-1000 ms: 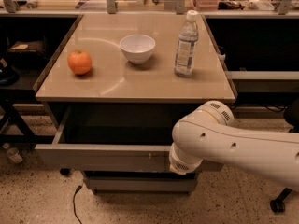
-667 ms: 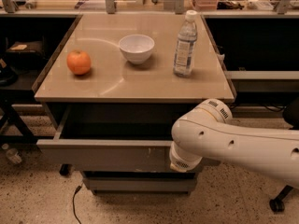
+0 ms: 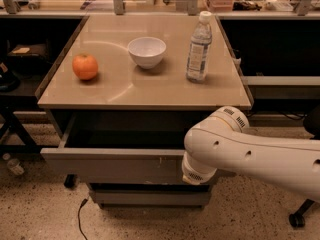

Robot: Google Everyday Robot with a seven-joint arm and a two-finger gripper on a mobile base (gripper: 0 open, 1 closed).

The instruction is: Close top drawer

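The top drawer is a wide grey metal drawer under the beige tabletop, pulled partly out, with its dark tray showing behind the flat front. Small pale scratches mark the front right of centre. My white arm reaches in from the right, and its wrist end with the gripper is against the right part of the drawer front. The gripper's tip shows just below the wrist.
On the tabletop stand an orange, a white bowl and a clear water bottle. A lower grey drawer front sits below. A cable lies on the speckled floor. Dark shelving flanks both sides.
The drawer has slid inward a little, its front closer to the cabinet. My arm has barely moved, staying on the front's right part.
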